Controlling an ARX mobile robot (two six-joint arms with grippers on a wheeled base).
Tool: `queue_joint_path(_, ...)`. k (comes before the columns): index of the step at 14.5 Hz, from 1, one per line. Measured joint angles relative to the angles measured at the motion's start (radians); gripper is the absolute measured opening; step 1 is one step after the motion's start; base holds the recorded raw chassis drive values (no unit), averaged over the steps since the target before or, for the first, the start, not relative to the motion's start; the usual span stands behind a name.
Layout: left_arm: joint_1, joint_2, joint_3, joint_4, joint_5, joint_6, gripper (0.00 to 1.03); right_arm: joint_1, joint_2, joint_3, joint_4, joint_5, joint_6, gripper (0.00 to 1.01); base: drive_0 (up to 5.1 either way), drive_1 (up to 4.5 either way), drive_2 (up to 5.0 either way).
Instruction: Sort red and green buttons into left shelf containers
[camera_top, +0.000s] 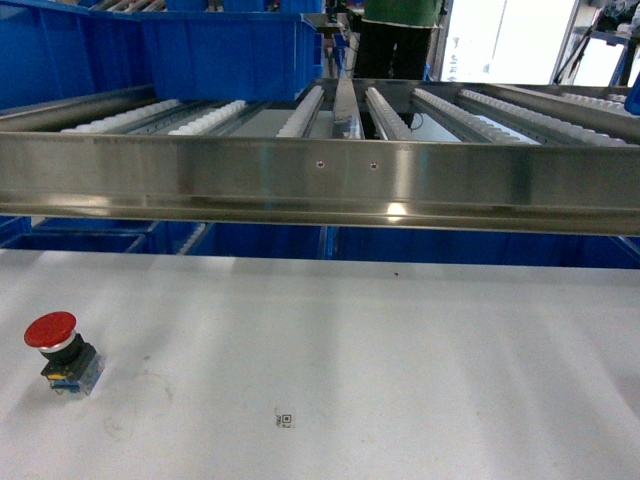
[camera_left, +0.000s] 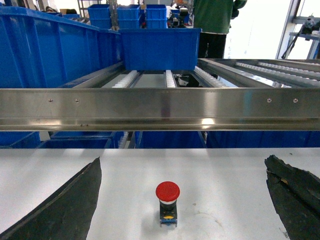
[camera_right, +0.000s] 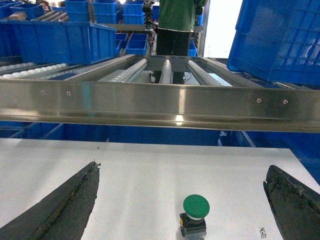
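Observation:
The red button (camera_top: 62, 350) stands upright on the white table at the near left, with a red mushroom cap and a black-and-blue base. In the left wrist view the red button (camera_left: 167, 202) sits between the wide-apart fingers of my open left gripper (camera_left: 182, 161), touching neither. The green button (camera_right: 195, 216) stands upright between the spread fingers of my open right gripper (camera_right: 182, 168), also untouched. It is outside the head view. Two large deep blue bins (camera_top: 60, 55) (camera_top: 225, 55) rest on the shelf's left rollers; the left wrist view shows these bins (camera_left: 45, 50) (camera_left: 160, 47) too. Neither gripper shows in the head view.
A steel shelf rail (camera_top: 320, 180) runs across in front of the roller lanes (camera_top: 470, 110), above the table's far edge. More blue bins (camera_top: 120, 240) sit under the shelf. A big blue crate (camera_right: 280, 40) is at the right. A person in green (camera_left: 215, 20) stands behind.

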Motion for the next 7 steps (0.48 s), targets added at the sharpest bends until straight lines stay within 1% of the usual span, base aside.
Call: queue_joint_path(7, 0.0, 0.0, 0.0, 0.0, 0.0, 0.0, 0.98, 0.0, 0.0, 0.0, 0.0, 0.0, 0.0, 0.98, 0.0, 0.0, 0.0)
